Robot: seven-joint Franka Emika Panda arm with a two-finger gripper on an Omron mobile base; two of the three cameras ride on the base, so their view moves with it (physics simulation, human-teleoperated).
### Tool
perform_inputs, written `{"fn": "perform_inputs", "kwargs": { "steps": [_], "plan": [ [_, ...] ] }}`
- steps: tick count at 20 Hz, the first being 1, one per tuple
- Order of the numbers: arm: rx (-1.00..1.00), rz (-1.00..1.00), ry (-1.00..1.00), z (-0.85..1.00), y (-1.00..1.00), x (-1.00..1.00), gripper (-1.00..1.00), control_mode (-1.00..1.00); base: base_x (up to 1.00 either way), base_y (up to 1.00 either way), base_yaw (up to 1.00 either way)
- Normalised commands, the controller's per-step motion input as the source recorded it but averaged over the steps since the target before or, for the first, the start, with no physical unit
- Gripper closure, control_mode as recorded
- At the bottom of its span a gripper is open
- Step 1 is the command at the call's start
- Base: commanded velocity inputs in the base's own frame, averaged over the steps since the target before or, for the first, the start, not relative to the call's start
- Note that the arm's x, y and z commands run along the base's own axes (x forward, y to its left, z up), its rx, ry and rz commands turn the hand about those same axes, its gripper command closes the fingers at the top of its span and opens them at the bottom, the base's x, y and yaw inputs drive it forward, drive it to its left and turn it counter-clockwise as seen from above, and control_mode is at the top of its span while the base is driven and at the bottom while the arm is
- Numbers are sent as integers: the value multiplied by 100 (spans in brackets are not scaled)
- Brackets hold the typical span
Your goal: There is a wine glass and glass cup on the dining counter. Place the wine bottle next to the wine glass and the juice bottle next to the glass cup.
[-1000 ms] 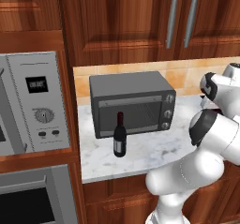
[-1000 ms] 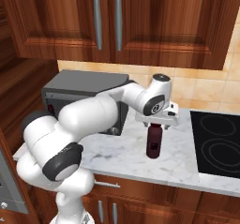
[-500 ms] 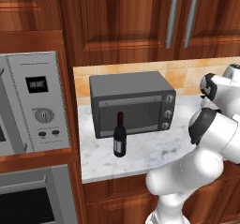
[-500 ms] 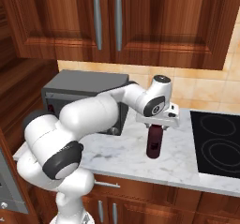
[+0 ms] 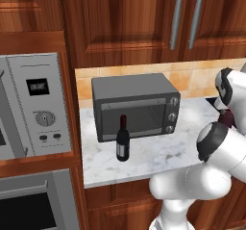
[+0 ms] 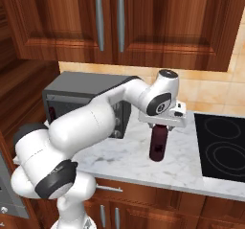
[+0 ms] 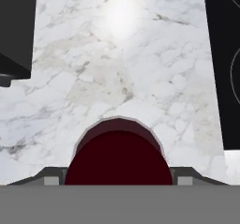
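my gripper (image 6: 159,125) pinches the top of one dark red juice bottle (image 6: 158,143), held just above the marble counter (image 6: 124,156) between the toaster oven (image 5: 135,106) and cooktop (image 6: 222,144). one wine bottle (image 5: 123,140) stands before the oven.

A grey toaster oven (image 5: 135,105) stands at the back of a white-grey veined marble counter (image 5: 158,154), against a band of tan wall tiles (image 5: 192,76). Above the toaster oven hang dark reddish wood cabinets (image 5: 139,22) with upright steel bar handles (image 5: 177,20), and below the counter run matching wood fronts; a bright patch of light glares on the marble in the hand view. To the toaster oven's left a tall wood unit holds a built-in steel oven with a display and dial (image 5: 42,104), and to its right a black glass cooktop (image 6: 221,145) is set flush into the counter.
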Motion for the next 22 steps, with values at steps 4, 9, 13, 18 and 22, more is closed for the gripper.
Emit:
{"fn": "perform_inputs", "kwargs": {
  "steps": [4,9,13,18,22],
  "plan": [
    [0,0,-1,48,12,-51,100,-100,0,0,0],
    [0,0,-1,29,15,-45,100,-100,0,0,0],
    [0,0,0,17,23,-38,100,-100,0,0,0],
    [-3,0,0,10,32,-29,100,-100,0,0,0],
    [-4,0,2,1,31,-19,100,-100,0,0,0]
  ]
}}
